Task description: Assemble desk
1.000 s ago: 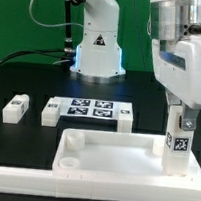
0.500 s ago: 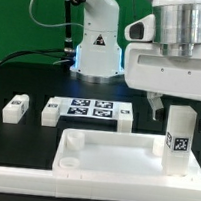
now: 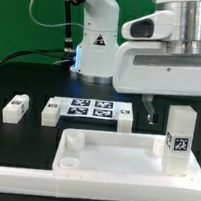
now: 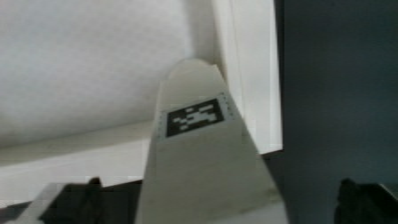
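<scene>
The white rimmed tabletop lies on the black table with a round socket showing at its near corner. One square leg post stands upright in the tabletop's corner at the exterior view's right, with a black-and-white tag on its side. My gripper hangs open level with the post's upper end, with one dark finger apart from it. In the wrist view the post and its tag run up between my two fingertips, untouched by either.
The marker board lies behind the tabletop. Loose leg posts lie beside it and further toward the exterior view's left. A long low white rail runs along the front. The robot base stands at the back.
My gripper let go of the upright leg post and opened wide. The post stays standing in the tabletop corner.
</scene>
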Controlling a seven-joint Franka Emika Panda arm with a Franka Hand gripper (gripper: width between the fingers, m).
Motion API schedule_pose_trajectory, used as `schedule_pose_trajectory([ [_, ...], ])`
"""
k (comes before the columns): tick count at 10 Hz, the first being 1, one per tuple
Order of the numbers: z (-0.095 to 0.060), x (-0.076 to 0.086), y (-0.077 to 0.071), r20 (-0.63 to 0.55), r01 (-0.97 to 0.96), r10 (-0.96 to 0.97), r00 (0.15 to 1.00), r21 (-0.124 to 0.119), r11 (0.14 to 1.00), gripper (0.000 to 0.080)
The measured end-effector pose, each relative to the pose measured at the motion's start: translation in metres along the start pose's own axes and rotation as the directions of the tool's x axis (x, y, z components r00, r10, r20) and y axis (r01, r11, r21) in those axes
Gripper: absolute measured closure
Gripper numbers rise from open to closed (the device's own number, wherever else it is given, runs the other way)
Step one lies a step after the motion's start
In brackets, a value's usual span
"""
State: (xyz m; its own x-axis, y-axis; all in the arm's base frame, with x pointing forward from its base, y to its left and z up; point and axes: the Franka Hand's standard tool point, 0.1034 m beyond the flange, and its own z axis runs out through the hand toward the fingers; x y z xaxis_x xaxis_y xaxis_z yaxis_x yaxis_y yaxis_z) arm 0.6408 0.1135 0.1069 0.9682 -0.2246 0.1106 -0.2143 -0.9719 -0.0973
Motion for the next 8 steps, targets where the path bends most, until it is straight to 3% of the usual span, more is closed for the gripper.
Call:
schedule_pose_trajectory([
  [1, 0.0000, 0.0000, 0.0002, 0.000, -0.007, 0.007, 1.000, -0.001, 1.000, 0.0151],
  [3, 0.0001, 0.0001, 0.0003, 0.000, -0.017, 0.017, 1.000, 0.000, 1.000, 0.0413],
  [4, 0.0003, 0.0001, 0.0024, 0.001, -0.126, 0.126, 0.992, -0.002, 0.992, 0.0507],
  [7, 0.0000, 0.0011, 0.0050, 0.000, -0.325, 0.325, 0.946, -0.004, 0.946, 0.0507],
  [8, -0.0001, -0.0004, 0.0051, 0.012, -0.450, 0.451, 0.893, -0.017, 0.893, 0.0507],
])
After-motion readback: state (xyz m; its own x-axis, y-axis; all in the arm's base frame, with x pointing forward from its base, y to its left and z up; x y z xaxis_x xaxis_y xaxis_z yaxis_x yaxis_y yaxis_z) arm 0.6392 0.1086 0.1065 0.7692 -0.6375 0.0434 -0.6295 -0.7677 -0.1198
